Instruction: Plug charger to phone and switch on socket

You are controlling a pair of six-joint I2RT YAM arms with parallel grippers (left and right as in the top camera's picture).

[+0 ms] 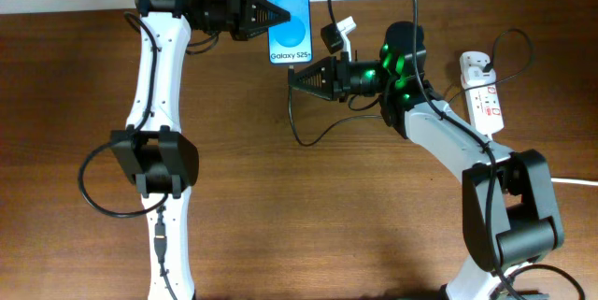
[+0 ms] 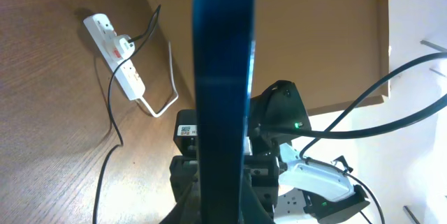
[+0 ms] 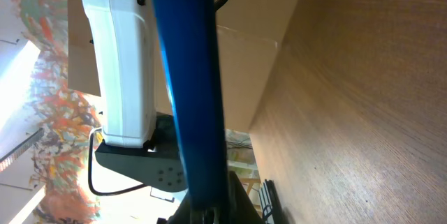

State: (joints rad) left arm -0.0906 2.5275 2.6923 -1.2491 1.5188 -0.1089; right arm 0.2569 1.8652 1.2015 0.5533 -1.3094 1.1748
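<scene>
Nearest, the charger [image 1: 295,137] hangs in a loose loop above the surface [image 1: 280,235]. That slack could snag or pull taut and drag the tip off line during the push-in. To the right sits the socket [image 1: 483,94], which a hard tug on the lead could shift; whether it is switched on I cannot tell. The right pincer [image 1: 293,78] points left, just near of the near end of the phone [image 1: 290,6]. Whether it is pinching the charger's tip I cannot tell, since its own view shows only a blue edge. Farthest, at the far middle, the left pincer [image 1: 268,15] is clamped on the phone by its left edge alone. An off-centre push could therefore, I judge, pivot the phone or slide it out of that hold.
</scene>
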